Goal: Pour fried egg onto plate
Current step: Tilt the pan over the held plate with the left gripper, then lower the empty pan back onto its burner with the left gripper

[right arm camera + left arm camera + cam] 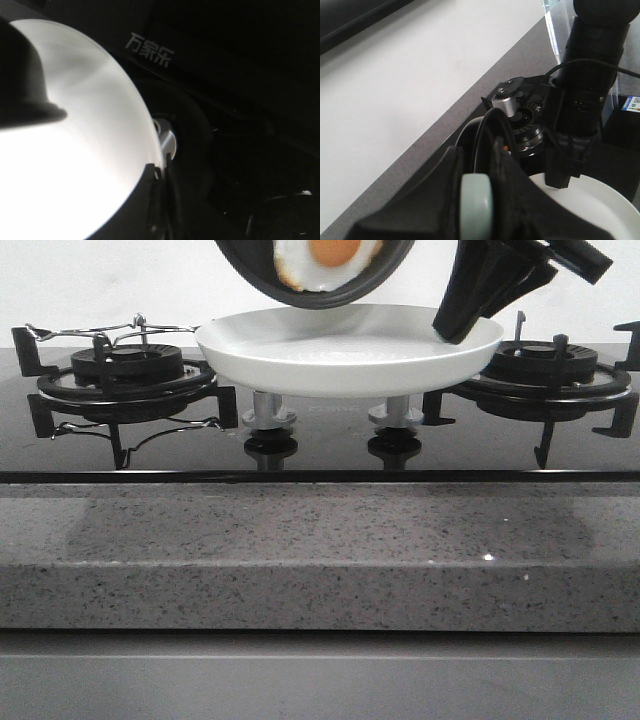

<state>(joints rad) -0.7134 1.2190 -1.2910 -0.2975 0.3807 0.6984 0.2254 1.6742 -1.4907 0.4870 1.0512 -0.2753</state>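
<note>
The fried egg (325, 260), white with an orange yolk, lies in a tilted black frying pan (315, 285) at the top of the front view, just above the plate. The white plate (350, 350) hangs level over the stove's middle. My right gripper (468, 328) is shut on its right rim; in the right wrist view (161, 172) the fingers pinch the bright plate (75, 165). My left gripper (487, 155) is shut on the pan's pale grey-green handle (476, 205). The plate (605, 210) and the right arm (590, 75) show beyond it.
A black burner grate (120, 380) with a wire rack stands left of the plate, another burner (545, 375) right of it. Two grey knobs (268, 418) sit under the plate. The speckled grey counter (320, 550) runs along the front.
</note>
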